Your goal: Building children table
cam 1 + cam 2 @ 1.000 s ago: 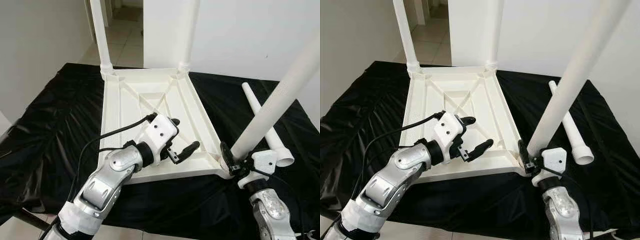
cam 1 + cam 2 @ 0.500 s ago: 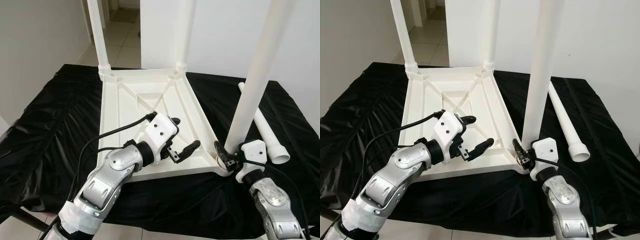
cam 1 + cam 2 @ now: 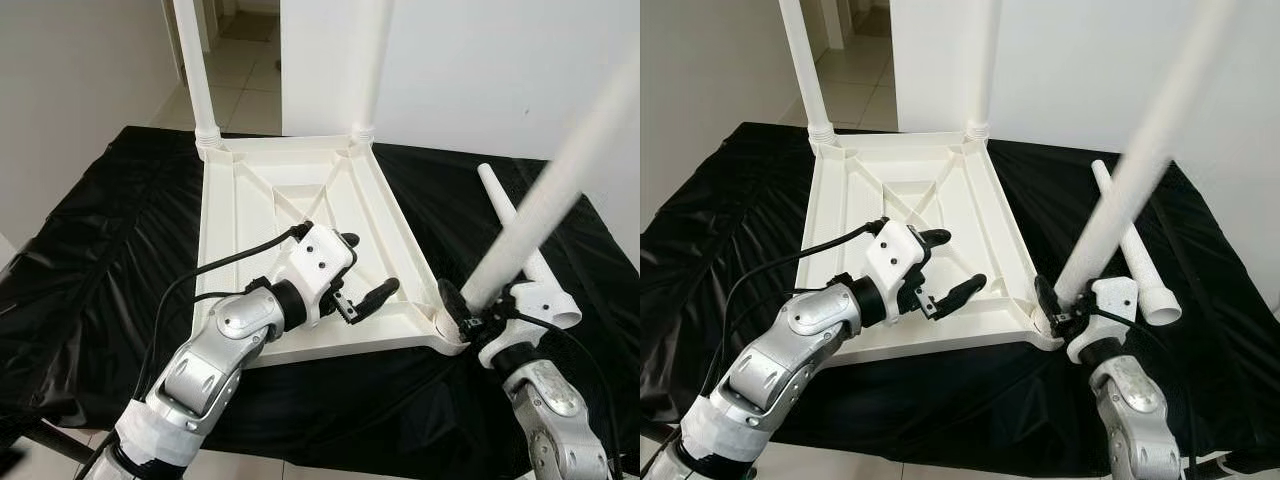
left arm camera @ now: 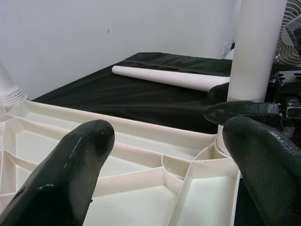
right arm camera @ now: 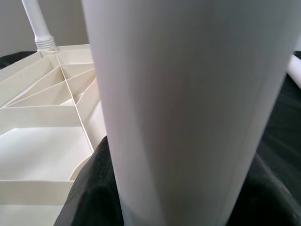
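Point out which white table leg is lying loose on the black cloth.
The leg lying flat beyond the right gripper; two stand upright in far corners, one is gripped.

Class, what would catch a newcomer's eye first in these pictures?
A white tabletop lies upside down on a black cloth, two legs standing at its far corners. The right gripper holds a tilted leg at the near right corner; the open left gripper hovers over the near edge.

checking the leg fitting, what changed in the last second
The leg in the right gripper swung upright half a second ago, then tilted back to the robot's right, its foot still at the near right corner socket of the tabletop. The left gripper stayed open over the near edge; the spare leg lay unmoved.
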